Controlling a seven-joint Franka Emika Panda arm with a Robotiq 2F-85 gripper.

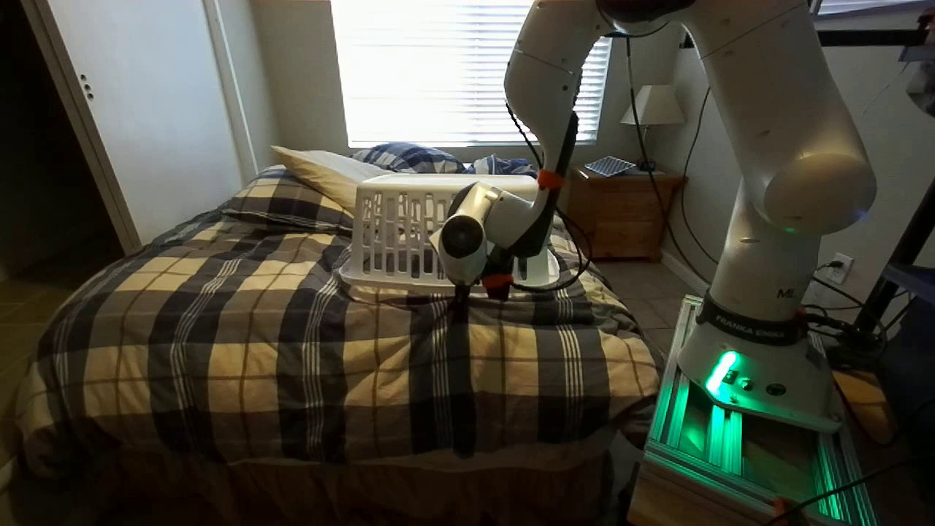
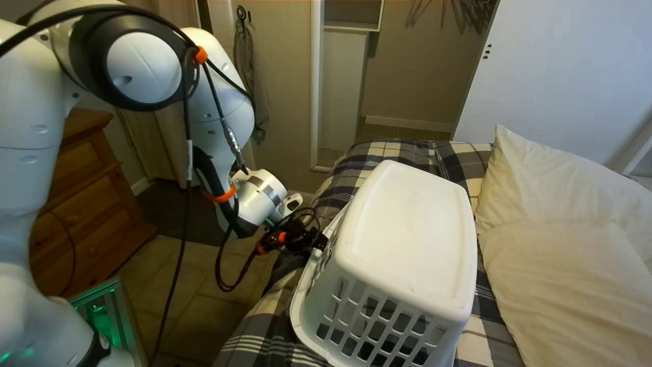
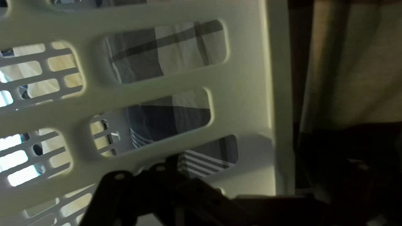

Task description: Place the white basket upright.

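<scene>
White basket (image 2: pixel 407 229) upside down, my jaws at its slotted side (image 3: pixel 157 88), can't tell if pinching; probably grasp step, next needs lift and roll-over.

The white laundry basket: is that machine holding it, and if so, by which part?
Can't tell: the jaws are at the slotted side of the upside-down white laundry basket, near its rim, but shadow hides whether they grip it.
</scene>
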